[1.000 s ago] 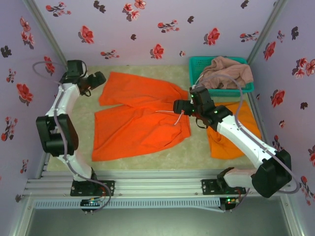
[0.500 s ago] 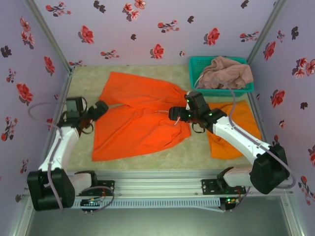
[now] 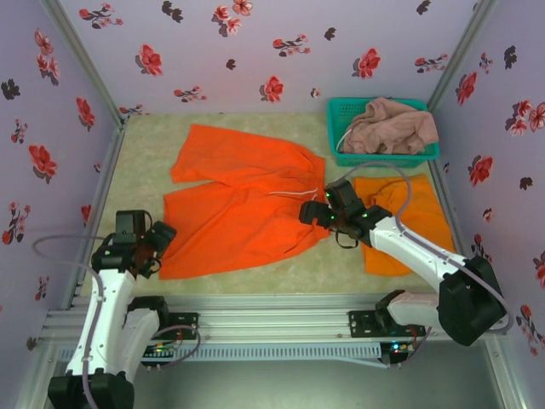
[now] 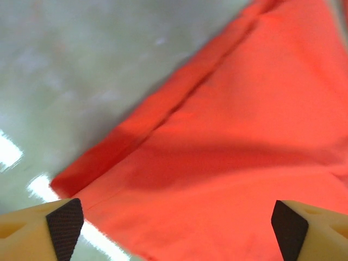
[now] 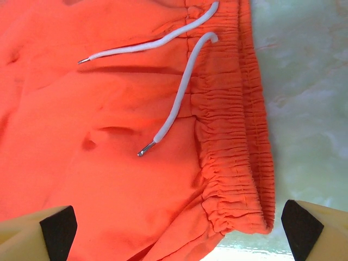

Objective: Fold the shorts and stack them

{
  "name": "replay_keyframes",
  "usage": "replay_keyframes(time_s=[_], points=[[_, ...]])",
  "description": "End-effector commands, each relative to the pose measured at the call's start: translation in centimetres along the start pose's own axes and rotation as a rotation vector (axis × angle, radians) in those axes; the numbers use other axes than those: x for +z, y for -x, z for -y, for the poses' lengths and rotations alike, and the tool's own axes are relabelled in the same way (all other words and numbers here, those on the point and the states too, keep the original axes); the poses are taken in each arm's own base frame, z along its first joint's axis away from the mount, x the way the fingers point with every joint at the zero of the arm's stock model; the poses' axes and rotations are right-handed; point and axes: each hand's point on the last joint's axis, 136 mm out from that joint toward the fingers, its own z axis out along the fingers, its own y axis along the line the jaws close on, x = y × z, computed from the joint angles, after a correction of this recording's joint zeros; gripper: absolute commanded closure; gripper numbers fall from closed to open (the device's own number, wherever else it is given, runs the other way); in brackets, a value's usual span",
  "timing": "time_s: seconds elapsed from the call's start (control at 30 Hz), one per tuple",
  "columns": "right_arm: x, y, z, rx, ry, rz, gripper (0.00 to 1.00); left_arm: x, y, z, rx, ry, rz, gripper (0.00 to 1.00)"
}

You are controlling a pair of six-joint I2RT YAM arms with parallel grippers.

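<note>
This is a robotics lab test cell dressed to look domestic, not a real home: 2 robot arms, the left arm point(image 3: 109, 298) and the right arm point(image 3: 417, 251), are bolted to a ribbed aluminium rail point(image 3: 272, 324) at the near edge of a small beige counter point(image 3: 140, 170). Metal corner posts point(image 3: 78, 53) frame 3 walls point(image 3: 255, 51) covered in lilac material printed with red and black flowers, boxing the counter in. Orange shorts point(image 3: 247, 204) and a teal basket point(image 3: 339, 128) lie on it like laundry.

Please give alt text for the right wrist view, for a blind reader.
Orange shorts lie flat on a pale table, elastic waistband at right, white drawstring loose on top. The open right gripper hovers over the waistband's corner.
</note>
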Motion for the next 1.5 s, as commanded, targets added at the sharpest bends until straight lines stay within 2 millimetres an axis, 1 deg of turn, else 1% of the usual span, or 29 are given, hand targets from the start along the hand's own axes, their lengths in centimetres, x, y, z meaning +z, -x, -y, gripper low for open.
replay_keyframes(time_s=[0.0,0.1,0.2,0.33,0.57,0.63,0.8,0.87,0.97,1.07,1.17,1.33,1.4,1.47], points=[[-0.4,0.9,0.3,0.03,-0.014,0.056,0.01,-1.2,-2.1,-4.9,-0.113,0.212,-0.045,0.11],[-0.3,0.9,0.5,0.033,-0.024,0.055,0.01,-0.5,-3.2,-5.6,-0.134,0.234,-0.079,0.14],[-0.3,0.9,0.6,0.035,-0.026,0.054,0.01,0.8,-3.8,-5.9,-0.149,0.242,-0.092,0.18],[-0.3,0.7,0.9,0.036,-0.036,0.051,0.01,2.5,-4.1,-6.2,-0.166,0.258,-0.098,0.27],[-0.4,0.6,1.2,0.039,-0.048,0.046,0.01,5.2,-4.3,-5.6,-0.156,0.266,-0.105,0.4],[-0.4,0.5,1.3,0.043,-0.051,0.044,0.01,5.9,-4.4,-5.4,-0.156,0.263,-0.106,0.47],[-0.1,0.2,1.8,0.067,-0.066,0.034,0.01,6.7,-4.0,-4.8,-0.13,0.248,-0.093,0.71],[0.0,-0.2,2.2,0.088,-0.08,0.021,0.01,6.6,-3.6,-4.3,-0.115,0.235,-0.081,0.81],[0.3,-0.9,3.1,0.134,-0.107,0.0,0.01,6.2,-3.0,-3.4,-0.091,0.208,-0.064,0.92],[0.6,-1.6,4.4,0.198,-0.149,-0.013,0.05,5.7,-2.5,-2.4,-0.074,0.175,-0.05,1.0],[1.3,-2.2,5.2,0.266,-0.168,-0.018,0.12,5.4,-2.2,-1.8,-0.069,0.149,-0.04,1.0],[3.3,-2.9,5.1,0.351,-0.162,-0.055,0.22,5.4,-2.1,-1.6,-0.066,0.137,-0.036,1.0],[4.2,-3.2,5.2,0.363,-0.174,-0.075,0.28,5.4,-2.1,-1.6,-0.066,0.134,-0.034,1.0],[5.0,-3.4,5.1,0.37,-0.176,-0.089,0.37,5.4,-2.0,-1.4,-0.064,0.125,-0.032,1.0]])
